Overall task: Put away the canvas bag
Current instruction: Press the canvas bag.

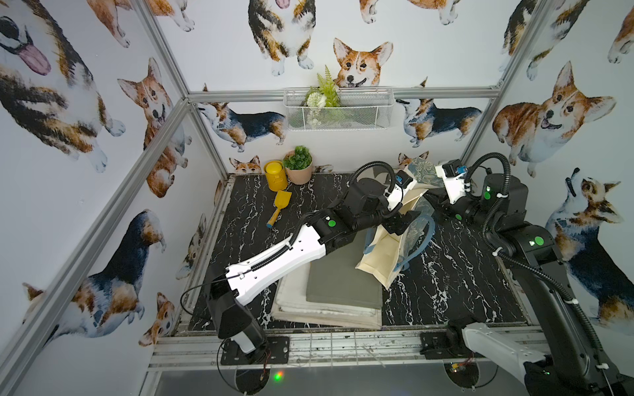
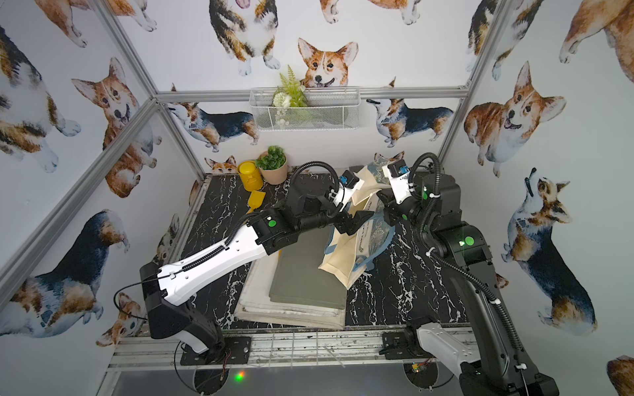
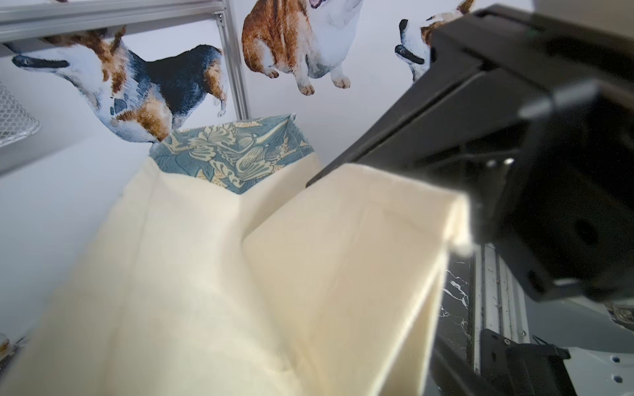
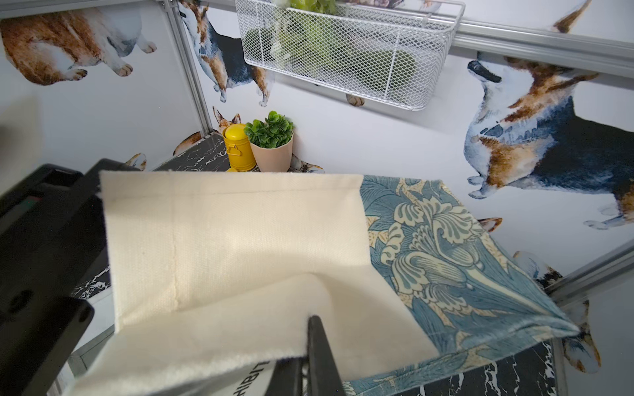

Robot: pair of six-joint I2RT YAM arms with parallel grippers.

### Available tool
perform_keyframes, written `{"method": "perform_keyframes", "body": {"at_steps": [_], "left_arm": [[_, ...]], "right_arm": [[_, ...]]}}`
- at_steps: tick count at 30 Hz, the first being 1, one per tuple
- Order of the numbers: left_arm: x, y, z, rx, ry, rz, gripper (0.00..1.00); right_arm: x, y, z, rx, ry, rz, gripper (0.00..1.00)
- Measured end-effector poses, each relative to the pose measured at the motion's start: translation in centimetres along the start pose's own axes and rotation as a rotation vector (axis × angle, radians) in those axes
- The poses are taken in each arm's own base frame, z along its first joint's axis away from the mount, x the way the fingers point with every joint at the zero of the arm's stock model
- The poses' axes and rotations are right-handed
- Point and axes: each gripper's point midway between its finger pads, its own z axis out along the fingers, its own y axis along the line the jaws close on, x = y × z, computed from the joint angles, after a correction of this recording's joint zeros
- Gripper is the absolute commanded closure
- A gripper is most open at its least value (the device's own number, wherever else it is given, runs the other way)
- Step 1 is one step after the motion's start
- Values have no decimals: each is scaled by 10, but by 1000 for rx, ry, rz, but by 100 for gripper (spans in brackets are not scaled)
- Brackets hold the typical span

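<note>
The canvas bag point(image 1: 380, 253) point(image 2: 343, 260) is cream with blue floral panels and blue handles. It hangs lifted and tilted above the right-centre of the black marble table point(image 1: 247, 240), its lower corner near the folded cloths. My right gripper point(image 1: 435, 200) point(image 4: 310, 329) is shut on the bag's cream upper edge point(image 4: 240, 233). In both top views my left gripper point(image 1: 401, 223) point(image 2: 353, 222) stands with its jaws apart around the bag's cream rim. Cream fabric point(image 3: 240, 274) fills the lower left and middle of the left wrist view, and a black finger of that gripper shows above it.
A stack of folded cloths point(image 1: 343, 284), grey-green on cream, lies at the table's front centre. A yellow can point(image 1: 275, 175), potted plant point(image 1: 299, 168) and yellow scoop point(image 1: 279, 205) sit at the back left. A white wire basket point(image 1: 338, 109) with greenery hangs on the back wall.
</note>
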Motion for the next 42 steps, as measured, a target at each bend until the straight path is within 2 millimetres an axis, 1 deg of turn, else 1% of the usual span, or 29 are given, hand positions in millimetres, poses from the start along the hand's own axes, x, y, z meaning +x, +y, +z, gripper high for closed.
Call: {"method": "perform_keyframes", "body": {"at_steps": [4, 6, 8, 9, 10, 14, 17, 18, 21, 25, 27, 29, 32, 34, 38, 42], "left_arm": [[0, -3, -2, 26, -3, 28, 29], [1, -3, -3, 37, -1, 40, 36], [5, -5, -4, 51, 7, 51, 40], [7, -4, -5, 54, 8, 55, 43], [8, -4, -6, 58, 10, 59, 47], [7, -3, -11, 70, -2, 68, 75], [4, 0, -14, 63, -11, 91, 97], [3, 1, -15, 62, -11, 99, 100], [5, 5, -18, 58, 4, 118, 100], [0, 10, -26, 59, -2, 143, 100], [-3, 11, -32, 65, -2, 159, 100], [-8, 10, -39, 77, -6, 185, 100], [-16, 8, -55, 108, -12, 251, 100], [-17, 5, -66, 127, -6, 308, 100], [-8, 0, -83, 160, 32, 416, 100], [0, -4, -100, 183, 52, 518, 100]], "right_arm": [[-1, 4, 1, -29, -1, -27, 89], [-2, 6, 1, -41, -1, -36, 79], [-4, 9, 0, -54, -8, -51, 76], [-4, 10, 0, -59, -12, -57, 75], [-4, 11, 0, -64, -13, -60, 74], [-2, 13, 1, -79, -13, -80, 59], [5, 13, 3, -81, -3, -93, 45], [7, 12, 4, -78, 2, -99, 42], [11, 4, 2, -53, 6, -116, 30], [8, -6, -10, -19, -17, -152, 16], [5, -4, -15, -29, -23, -189, 9], [2, 6, -22, -71, -37, -238, 4], [0, 20, -32, -132, -61, -300, 2], [0, 27, -36, -162, -73, -329, 0], [-1, 37, -40, -214, -92, -365, 0], [-2, 45, -39, -270, -107, -378, 0]]}}
